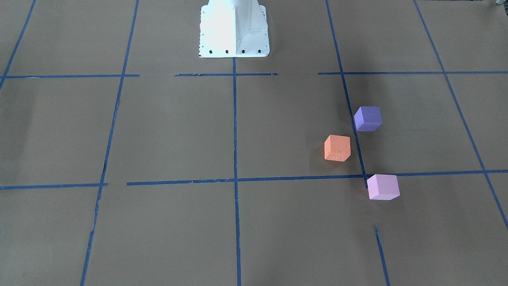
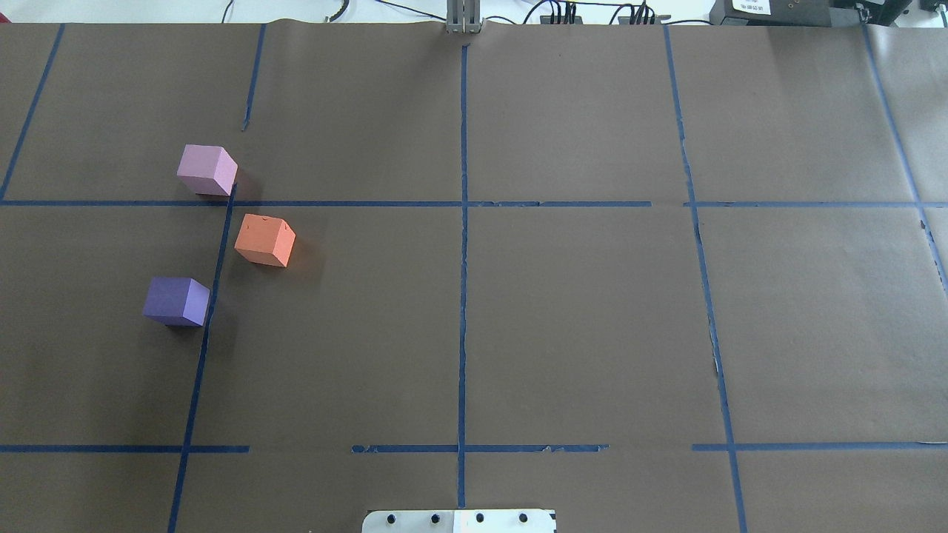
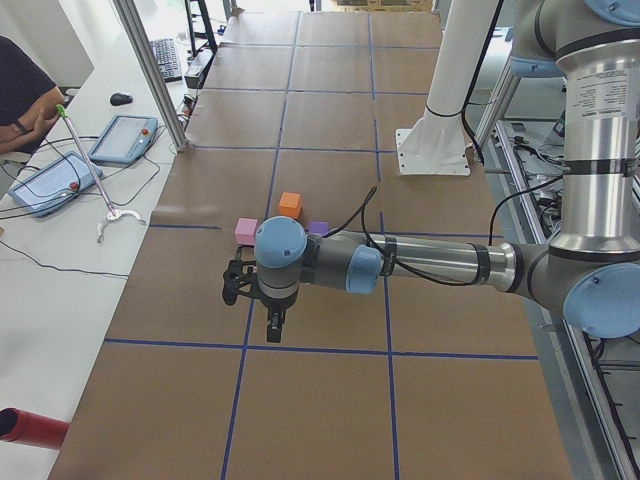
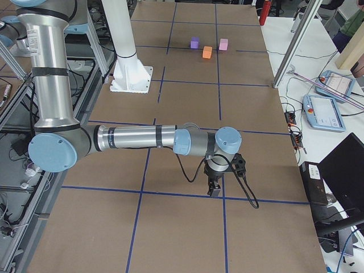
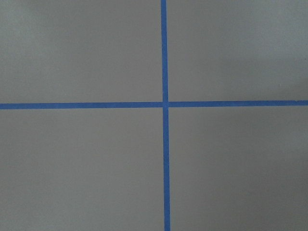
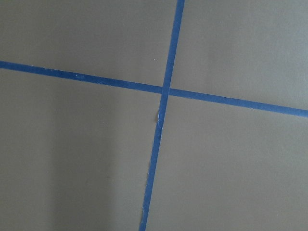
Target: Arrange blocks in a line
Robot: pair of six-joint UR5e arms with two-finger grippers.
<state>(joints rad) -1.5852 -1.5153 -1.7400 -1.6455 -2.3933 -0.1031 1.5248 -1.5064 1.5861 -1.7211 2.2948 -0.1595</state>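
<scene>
Three cubes lie apart on the brown paper on the robot's left side. The orange block [image 2: 264, 240] is in the middle. The dark violet-purple block [image 2: 176, 301] is nearer the robot. The pale pink-lilac block [image 2: 207, 169] is farther away, at a tape crossing. They also show in the front view: orange [image 1: 337, 147], purple [image 1: 368, 118], pink [image 1: 383, 186]. My left gripper [image 3: 271, 322] hangs over the table short of the blocks; I cannot tell if it is open or shut. My right gripper [image 4: 215, 189] hangs far from them; I cannot tell its state. Both wrist views show only paper and tape.
Blue tape lines [image 2: 463, 259] grid the brown paper. The white robot base [image 1: 234, 29] stands at the table's robot side. Tablets [image 3: 122, 138] and a reaching stick [image 3: 90, 165] are on the white side table beyond the far edge, with an operator beside it.
</scene>
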